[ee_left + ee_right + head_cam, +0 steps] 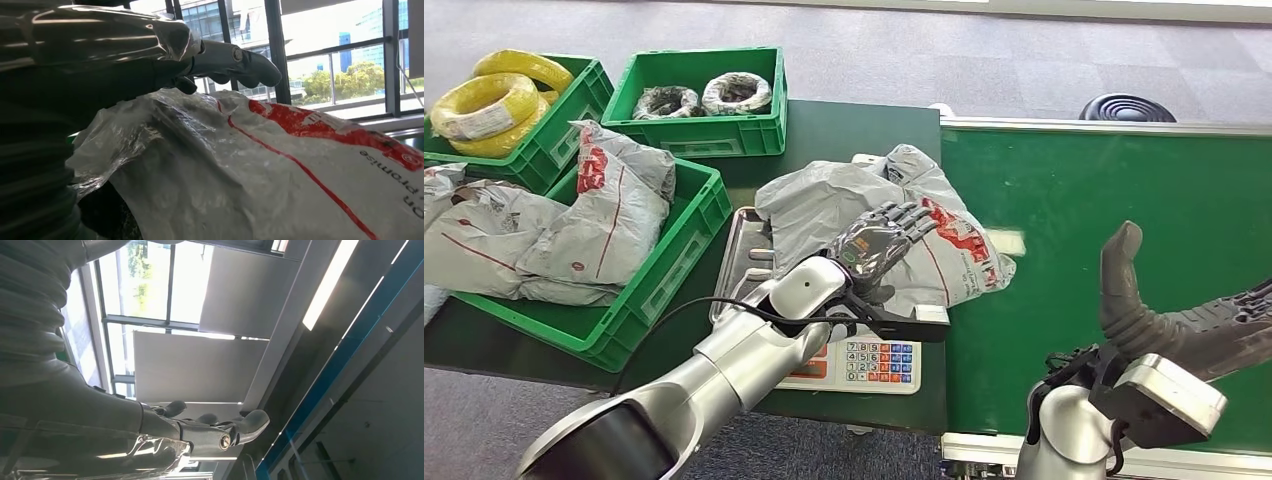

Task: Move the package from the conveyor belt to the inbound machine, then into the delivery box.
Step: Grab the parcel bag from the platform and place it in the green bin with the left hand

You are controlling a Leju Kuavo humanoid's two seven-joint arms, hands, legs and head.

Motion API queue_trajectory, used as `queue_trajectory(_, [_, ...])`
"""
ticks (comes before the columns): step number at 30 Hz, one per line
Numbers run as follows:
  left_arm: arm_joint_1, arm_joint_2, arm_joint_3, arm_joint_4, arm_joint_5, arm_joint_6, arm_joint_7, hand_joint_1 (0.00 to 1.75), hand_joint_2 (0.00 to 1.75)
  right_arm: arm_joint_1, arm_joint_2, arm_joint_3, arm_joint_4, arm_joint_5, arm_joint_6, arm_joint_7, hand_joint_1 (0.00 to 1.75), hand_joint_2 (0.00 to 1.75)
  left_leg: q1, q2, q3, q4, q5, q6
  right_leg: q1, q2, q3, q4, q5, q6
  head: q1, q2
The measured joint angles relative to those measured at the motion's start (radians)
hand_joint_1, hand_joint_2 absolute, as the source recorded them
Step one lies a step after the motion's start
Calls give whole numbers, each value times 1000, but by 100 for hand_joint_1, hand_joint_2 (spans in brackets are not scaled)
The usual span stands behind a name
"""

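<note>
A grey plastic package [819, 210] with red print lies crumpled on the inbound machine [881, 364], a scale with a steel tray and keypad, and its right end hangs over onto the green conveyor belt [1104, 200]. My left hand [879, 245] lies on top of the package with its fingers stretched out flat. In the left wrist view the fingers [235, 62] reach over the package [280, 175] without closing on it. My right hand [1184, 320] hovers open over the belt's near right part, thumb up, holding nothing. The right wrist view shows the right hand [200, 432] against the ceiling.
The delivery box [674, 265], a green crate left of the scale, holds several grey packages. Behind it stand a crate of yellow cable coils [494, 105] and a crate with two wrapped coils [704, 95]. The belt's steel rim [1104, 126] runs along the far side.
</note>
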Motion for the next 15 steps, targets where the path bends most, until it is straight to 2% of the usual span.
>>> queue_trajectory(15, [-33,-10,-29,80,0,0,0,0,175,3,0,-7,6,0,0,0,0,175,0,0,0,0,0,0,0,0,0,0,0,0,0,0])
